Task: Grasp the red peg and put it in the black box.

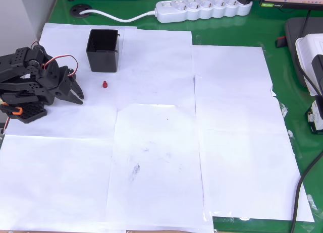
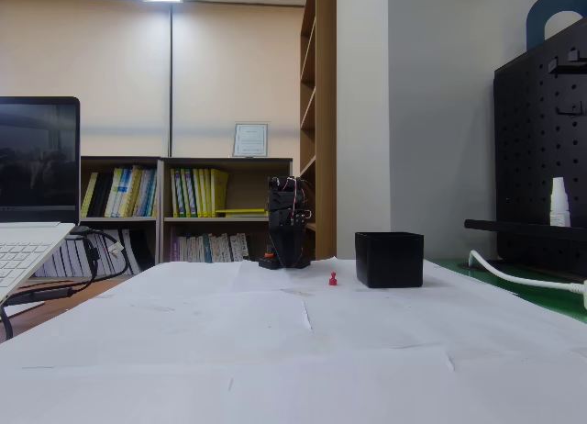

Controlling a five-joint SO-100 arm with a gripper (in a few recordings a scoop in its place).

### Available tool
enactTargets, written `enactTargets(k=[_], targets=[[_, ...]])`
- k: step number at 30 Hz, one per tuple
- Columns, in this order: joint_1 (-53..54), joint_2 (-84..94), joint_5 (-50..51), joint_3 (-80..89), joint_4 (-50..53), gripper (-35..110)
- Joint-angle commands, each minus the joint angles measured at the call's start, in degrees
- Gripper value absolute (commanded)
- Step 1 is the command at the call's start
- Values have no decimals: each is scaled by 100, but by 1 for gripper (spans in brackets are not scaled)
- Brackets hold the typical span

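The red peg [image 1: 105, 84] lies on the white paper sheets [image 1: 161, 142] that cover the green table [image 1: 282, 81], toward the table's far left corner in the overhead view. It sits alone, touching nothing. In the fixed view the red peg [image 2: 333, 279] stands on the paper just left of the black box [image 2: 390, 260], with a narrow gap between them.

In the overhead view the black box [image 1: 103, 50] stands just above the peg, closer to the table's top edge, upright with its mouth open.

The gripper [image 1: 76, 93] rests to the left of the peg, near it but apart, its two dark fingers pointing right and slightly down with a small gap between the tips, so it stands a little open and holds nothing. The arm [image 1: 30, 81] is folded at the table's left edge.

A white power strip [image 1: 204, 8] lies along the top edge.
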Motion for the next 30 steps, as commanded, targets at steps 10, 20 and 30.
enactTargets(k=[10,20,30], targets=[[123,-62,97,-132,237,0],[123,-62,97,-132,237,0],[123,-62,97,-132,237,0]])
